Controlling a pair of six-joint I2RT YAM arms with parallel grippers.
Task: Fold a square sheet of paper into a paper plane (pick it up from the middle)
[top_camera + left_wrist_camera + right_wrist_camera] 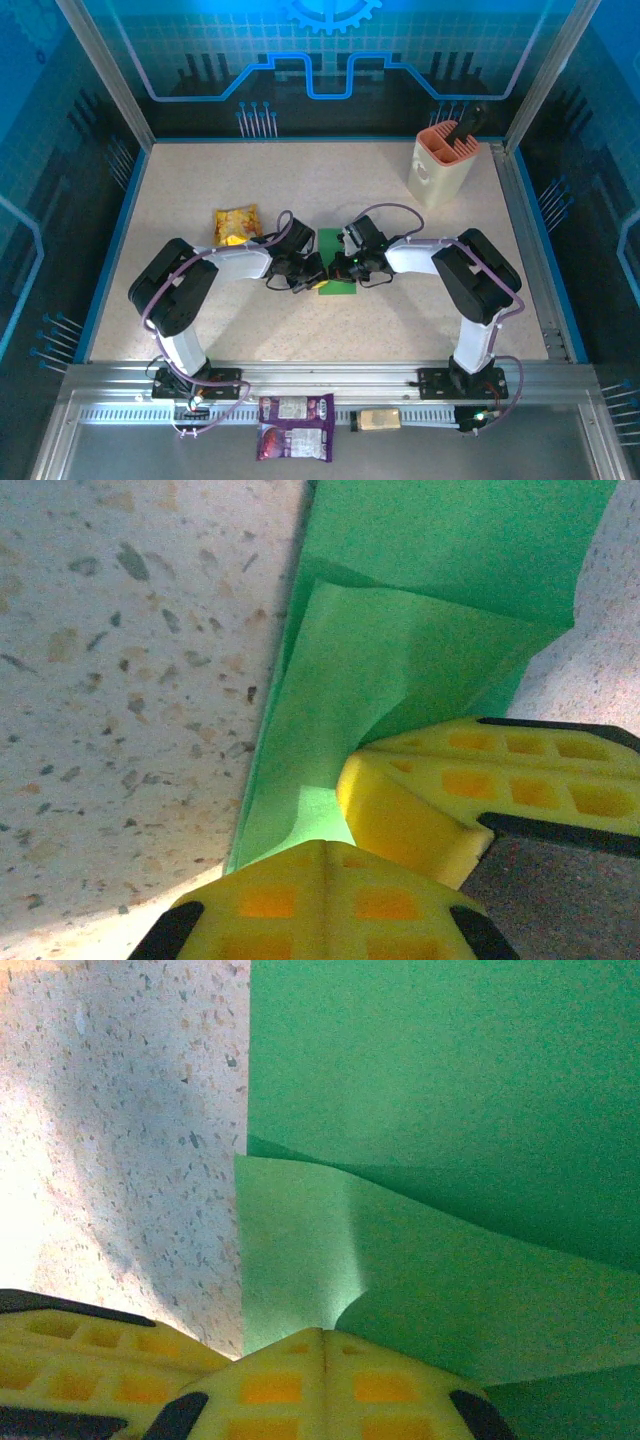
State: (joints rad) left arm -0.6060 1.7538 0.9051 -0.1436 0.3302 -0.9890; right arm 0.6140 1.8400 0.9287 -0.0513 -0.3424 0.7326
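**Jaw state, nearest first**

1. Left jaws: pressed together. In the left wrist view the yellow honeycomb pads (420,810) pinch a lifted layer of the thin green creased sheet of paper (400,650). This layer rises off the speckled bench (120,680) and runs into the seam between the pads.
2. Right jaws: pressed together. The yellow pads (320,1385) appear to pinch a raised flap of the same sheet (450,1090), which curls down into their seam.

**Position of the sheet**

3. In the top view the sheet (332,243) lies flat on the bench, under the two sets of jaws. The left jaws are at its left edge and the right jaws reach across it to near the same edge, both in contact with it. Neither arm is nearer.
4. The sheet reads as a folded oblong. Its long axis runs forward past both sets of jaws, away from the arm bases.
5. No nose is formed yet. Both ends look square, so the sheet points neither way.

**Judgement for the coming move**

6. Any fold has to be carried across this long axis from a side edge.

**Beyond the jaws**

7. A crinkled yellow snack packet (237,224) lies beyond and outboard of the left jaws.
8. A beige holder with a pink rim (440,165) stands well beyond the right jaws.
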